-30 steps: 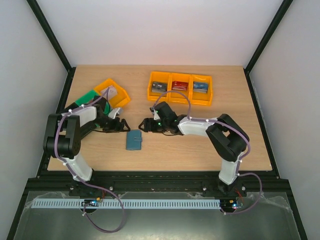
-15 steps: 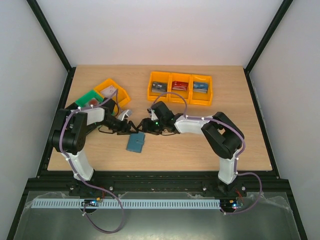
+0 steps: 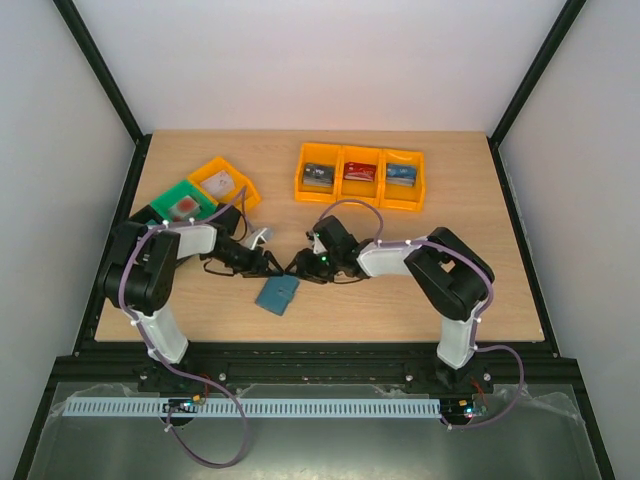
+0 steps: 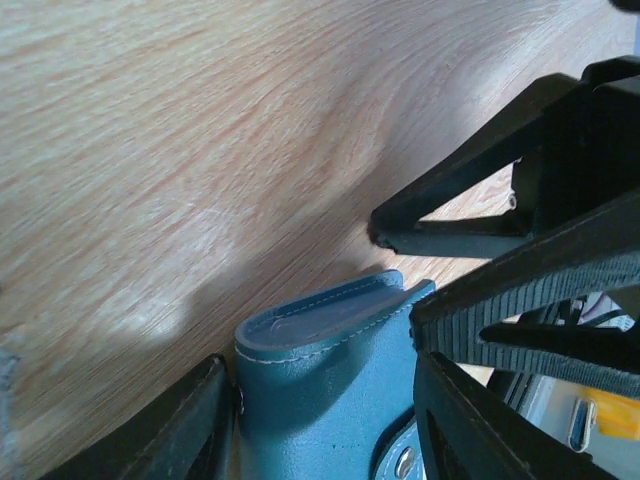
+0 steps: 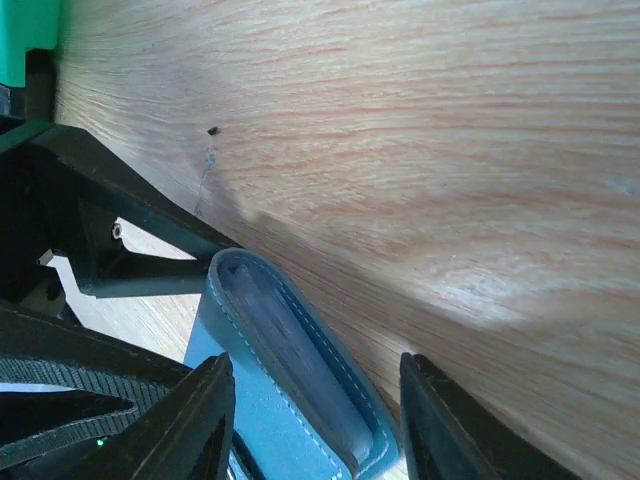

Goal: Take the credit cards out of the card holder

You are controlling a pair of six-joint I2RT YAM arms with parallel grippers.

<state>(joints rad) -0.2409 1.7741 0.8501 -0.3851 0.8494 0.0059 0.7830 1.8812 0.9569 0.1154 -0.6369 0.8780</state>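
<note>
Both grippers crowd the far end of the holder [image 3: 278, 295], which lies folded shut on the table [image 3: 440, 215], towards the near edge between the two arms. My left gripper [image 3: 270, 269] reaches in from the left. On its wrist view the holder's stitched edge fills the wide gap between the fingers [image 4: 185, 435], touching both, and I cannot tell whether it is squeezing. My right gripper [image 3: 296, 267] straddles the same end, jaws wide and not visibly clamped. At the back, orange bins [image 3: 340, 150] hold a grey card [image 3: 319, 176], a red card [image 3: 360, 172] and a blue card [image 3: 401, 174].
</note>
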